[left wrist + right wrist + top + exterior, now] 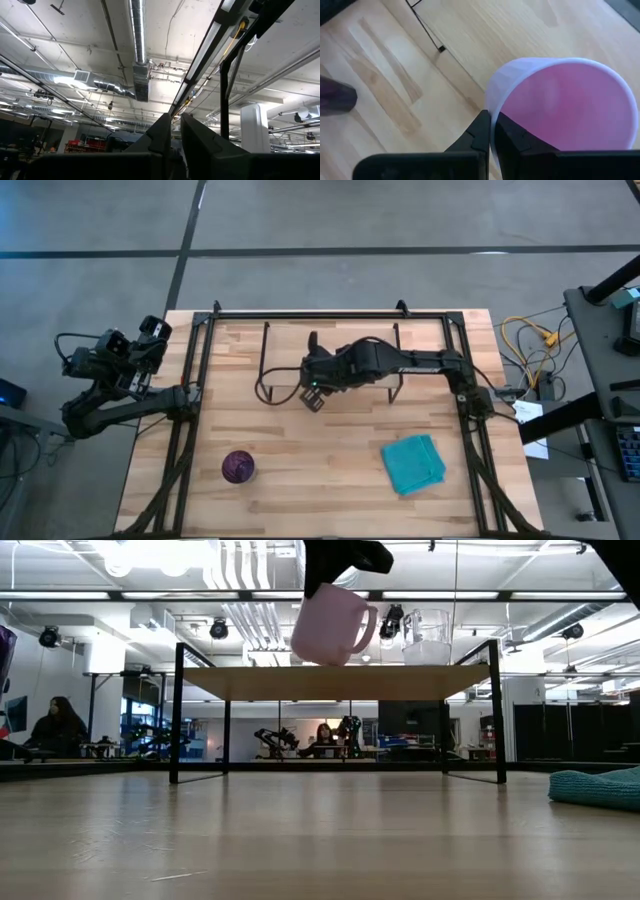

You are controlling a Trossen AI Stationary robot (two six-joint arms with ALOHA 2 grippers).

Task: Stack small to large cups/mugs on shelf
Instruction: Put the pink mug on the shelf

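Two people seated behind wooden table, ceiling lights lit

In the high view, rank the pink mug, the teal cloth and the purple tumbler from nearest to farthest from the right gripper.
1. Pink mug: held in the right gripper, over the shelf at table centre.
2. Purple tumbler: toward the front left. Too close to call against the cloth.
3. Teal cloth: toward the front right.
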